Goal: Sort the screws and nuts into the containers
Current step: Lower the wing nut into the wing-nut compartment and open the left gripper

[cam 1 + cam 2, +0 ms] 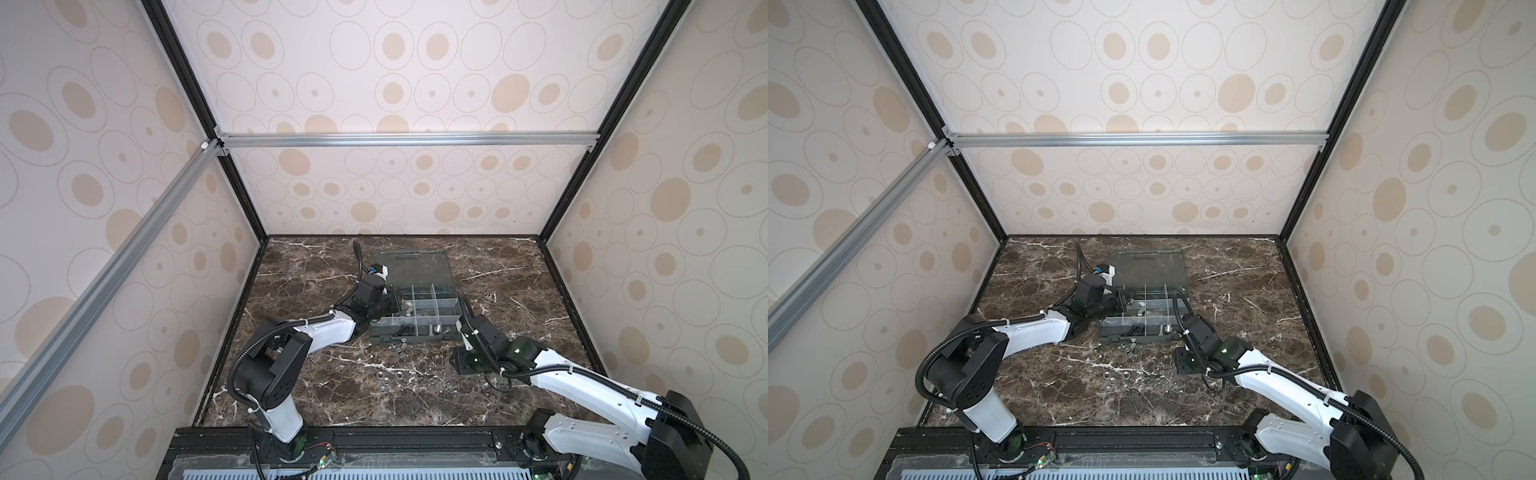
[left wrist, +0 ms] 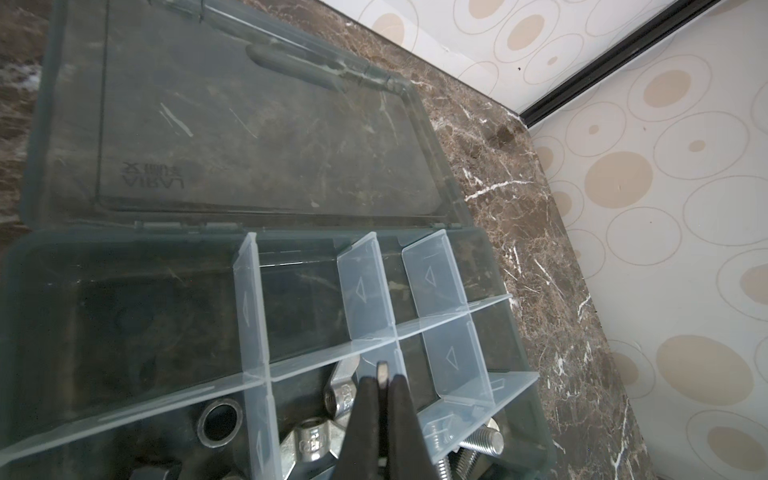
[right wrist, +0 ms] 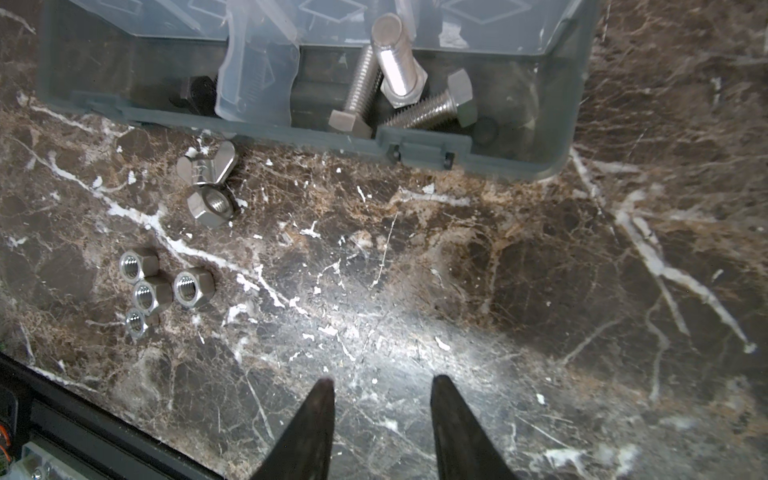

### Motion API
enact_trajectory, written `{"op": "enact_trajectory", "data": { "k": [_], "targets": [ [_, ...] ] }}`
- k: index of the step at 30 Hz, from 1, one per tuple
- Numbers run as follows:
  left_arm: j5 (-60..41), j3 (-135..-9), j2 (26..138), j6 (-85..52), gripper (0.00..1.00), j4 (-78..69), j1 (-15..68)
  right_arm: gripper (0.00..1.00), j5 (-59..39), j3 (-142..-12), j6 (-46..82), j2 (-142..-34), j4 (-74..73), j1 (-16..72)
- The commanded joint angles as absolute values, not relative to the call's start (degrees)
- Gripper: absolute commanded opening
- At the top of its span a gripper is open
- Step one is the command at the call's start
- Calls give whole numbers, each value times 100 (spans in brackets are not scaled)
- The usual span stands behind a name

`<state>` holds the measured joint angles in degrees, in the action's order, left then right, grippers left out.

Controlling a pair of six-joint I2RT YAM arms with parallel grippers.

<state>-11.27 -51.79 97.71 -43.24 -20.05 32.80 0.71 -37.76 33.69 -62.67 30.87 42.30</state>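
Your left jaws pinch a nut [image 2: 382, 371] edge-on over the containers [image 2: 104, 237], above wing nuts [image 2: 311, 442]; that thin grip could drop it into the wrong cell. Right jaws: half-open, empty.

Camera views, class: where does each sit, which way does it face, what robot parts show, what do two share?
Top views: high, front, looking down at the table; left arm, right arm show.
Left wrist: over the organizer box, facing in; left claw shut on a nut.
Right wrist: faces table, loose nuts; right claw open.
Both wrist views share the box.
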Motion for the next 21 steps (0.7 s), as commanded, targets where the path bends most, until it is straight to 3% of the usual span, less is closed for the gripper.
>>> {"op": "enact_trajectory", "data": {
  "k": [1, 8, 21],
  "targets": [
    [-1259, -5436, 9847, -4242, 1, -2145, 3226, 42, 158, -3734, 3465, -6288, 3150, 4201],
    [-1217, -5376, 9703, -4236, 33, -2036, 3212, 42, 136, -3792, 3451, -6390, 3133, 4200],
    [-1028, -4205, 8334, -4344, 48, -1873, 3208, 42, 82, -3810, 3410, -6338, 3154, 4200]
  ]
}}
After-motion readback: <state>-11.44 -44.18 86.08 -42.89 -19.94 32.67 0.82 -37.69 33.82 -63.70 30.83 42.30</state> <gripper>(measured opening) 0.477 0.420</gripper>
